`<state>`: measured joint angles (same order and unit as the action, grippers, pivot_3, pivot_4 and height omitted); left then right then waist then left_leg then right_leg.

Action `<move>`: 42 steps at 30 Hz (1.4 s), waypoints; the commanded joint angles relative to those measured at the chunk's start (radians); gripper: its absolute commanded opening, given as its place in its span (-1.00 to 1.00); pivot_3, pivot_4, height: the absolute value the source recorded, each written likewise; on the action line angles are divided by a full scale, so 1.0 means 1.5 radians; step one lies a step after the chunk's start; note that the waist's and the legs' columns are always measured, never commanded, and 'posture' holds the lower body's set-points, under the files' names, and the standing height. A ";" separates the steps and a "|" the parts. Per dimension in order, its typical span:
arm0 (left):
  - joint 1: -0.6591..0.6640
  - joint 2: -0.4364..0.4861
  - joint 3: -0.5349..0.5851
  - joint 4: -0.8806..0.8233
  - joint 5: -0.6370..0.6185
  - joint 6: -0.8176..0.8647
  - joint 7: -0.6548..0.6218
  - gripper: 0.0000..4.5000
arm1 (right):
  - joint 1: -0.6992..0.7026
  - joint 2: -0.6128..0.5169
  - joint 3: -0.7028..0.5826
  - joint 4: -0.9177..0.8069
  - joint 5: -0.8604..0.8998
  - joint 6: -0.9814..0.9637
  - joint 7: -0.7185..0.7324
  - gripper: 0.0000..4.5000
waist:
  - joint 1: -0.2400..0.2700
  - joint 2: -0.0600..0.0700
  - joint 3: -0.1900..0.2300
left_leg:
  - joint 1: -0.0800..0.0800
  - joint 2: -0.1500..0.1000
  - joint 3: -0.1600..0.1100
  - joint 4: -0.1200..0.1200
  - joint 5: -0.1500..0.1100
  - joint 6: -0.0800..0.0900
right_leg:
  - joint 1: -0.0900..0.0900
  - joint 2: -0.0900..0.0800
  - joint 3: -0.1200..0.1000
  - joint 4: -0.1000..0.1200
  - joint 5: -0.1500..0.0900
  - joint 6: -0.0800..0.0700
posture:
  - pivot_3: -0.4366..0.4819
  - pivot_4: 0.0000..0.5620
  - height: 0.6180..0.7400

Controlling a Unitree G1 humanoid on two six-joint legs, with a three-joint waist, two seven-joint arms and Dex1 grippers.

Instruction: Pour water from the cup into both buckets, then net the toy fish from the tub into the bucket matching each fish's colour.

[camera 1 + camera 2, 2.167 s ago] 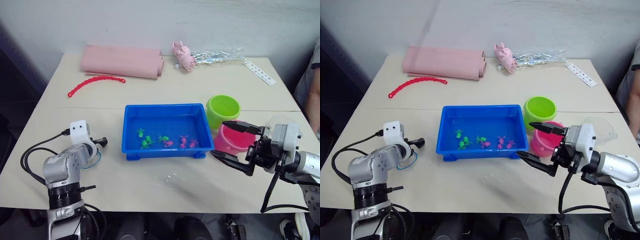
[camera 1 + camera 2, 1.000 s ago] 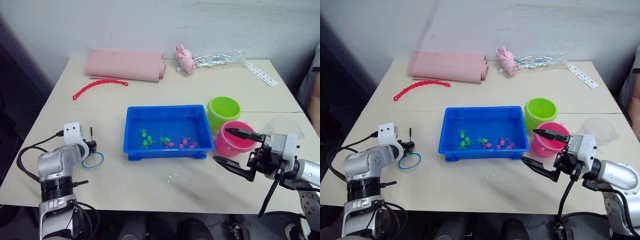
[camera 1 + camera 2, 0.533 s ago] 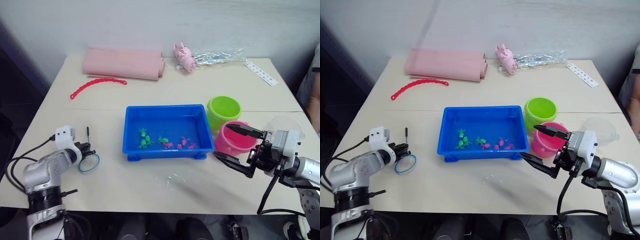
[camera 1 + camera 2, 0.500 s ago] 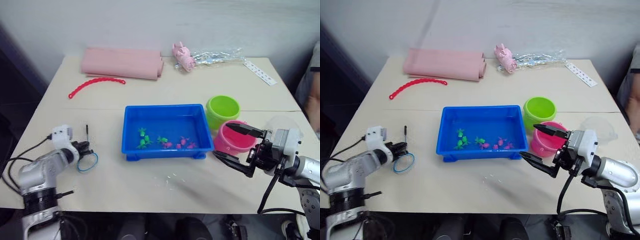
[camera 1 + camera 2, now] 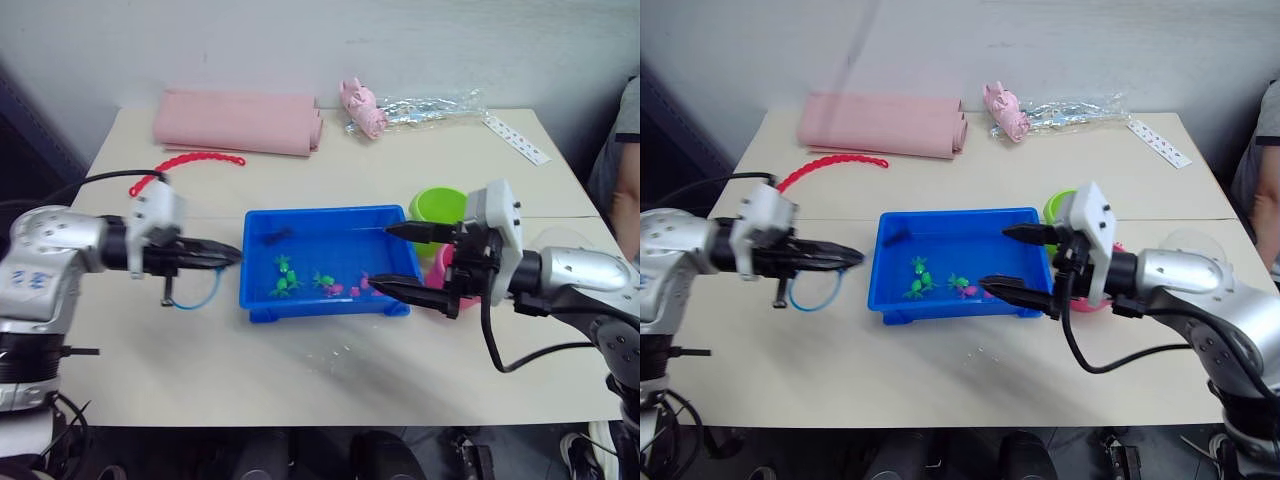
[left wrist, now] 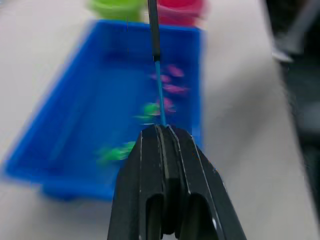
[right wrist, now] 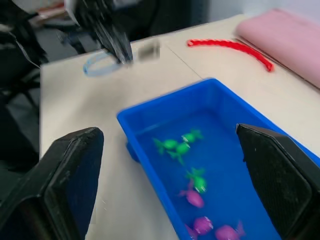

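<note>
Pincer (image 5: pixel 400 262) spread over fish-filled tub (image 5: pixel 262 297)

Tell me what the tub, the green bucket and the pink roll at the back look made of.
Tub: glossy moulded plastic, uniform bright blue with a rim. Green bucket: smooth plastic, one even lime colour. Pink roll: matte and soft-edged, probably foam or cloth; I cannot tell which.

The tub (image 5: pixel 325 262) at the frame's centre is glossy, smooth blue plastic. The green bucket (image 5: pixel 438 205) to its right has the same shiny plastic look. The table (image 5: pixel 330 370) is a matt, pale, smooth surface. At upper left lies soft, matt pink cloth (image 5: pixel 236 122); at upper right, crinkled clear plastic wrap (image 5: pixel 430 108) glints.
</note>
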<state>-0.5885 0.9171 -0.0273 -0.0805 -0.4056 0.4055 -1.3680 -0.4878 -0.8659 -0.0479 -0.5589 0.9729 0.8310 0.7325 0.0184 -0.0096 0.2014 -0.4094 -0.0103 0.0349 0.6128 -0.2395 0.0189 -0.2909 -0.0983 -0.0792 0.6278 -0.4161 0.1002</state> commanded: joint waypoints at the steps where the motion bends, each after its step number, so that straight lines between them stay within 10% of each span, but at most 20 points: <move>1: -0.047 -0.017 -0.056 -0.046 0.010 -0.004 -0.026 -0.99 | -0.049 -0.019 0.054 0.024 -0.021 0.043 0.043 1.00 | -0.004 0.000 0.000 | -0.001 0.000 0.000 0.000 0.000 0.000 | 0.000 0.001 0.000 0.000 0.000 0.000 | -0.05 -0.47 1.00; 22: -0.135 -0.134 -0.152 -0.032 0.081 0.010 0.008 -0.99 | -0.132 0.071 0.119 0.045 -0.042 0.168 0.020 1.00 | -0.013 -0.001 0.001 | -0.011 0.002 0.000 0.011 0.000 0.003 | -0.010 0.001 0.001 0.011 0.000 0.000 | -0.05 -0.47 1.00; 33: -0.126 -0.145 -0.151 -0.047 0.082 0.023 0.023 -1.00 | -0.123 0.095 0.119 0.052 -0.076 0.147 0.021 -0.99 | -0.013 -0.001 0.001 | -0.011 0.002 0.000 0.011 0.000 0.003 | -0.010 0.001 0.001 0.011 0.000 0.000 | -0.05 -0.47 1.00; 37: -0.118 -0.148 -0.142 -0.049 0.071 0.022 0.026 -1.00 | -0.116 0.097 0.119 0.052 -0.089 0.132 0.033 -0.99 | -0.012 -0.001 0.001 | -0.011 0.002 0.000 0.011 0.000 0.003 | -0.010 0.001 0.001 0.011 0.000 0.000 | -0.05 -0.47 1.00; 42: -0.129 -0.200 -0.009 -0.065 -0.077 0.091 0.079 -0.20 | -0.099 0.083 0.110 0.045 -0.115 0.096 0.056 -1.00 | -0.013 -0.001 0.001 | -0.011 0.002 0.000 0.011 0.000 0.003 | -0.010 0.001 0.001 0.012 0.000 0.000 | -0.05 -0.47 1.00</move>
<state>-0.7496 0.6341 -0.1679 -0.1447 -0.4084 0.4970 -1.3065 -0.6484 -0.7276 0.1511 -0.4635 0.8096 1.0145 0.7942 -0.0005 -0.0107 0.2025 -0.4262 -0.0078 0.0344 0.6300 -0.2391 0.0228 -0.3063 -0.0969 -0.0781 0.6450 -0.4158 0.1007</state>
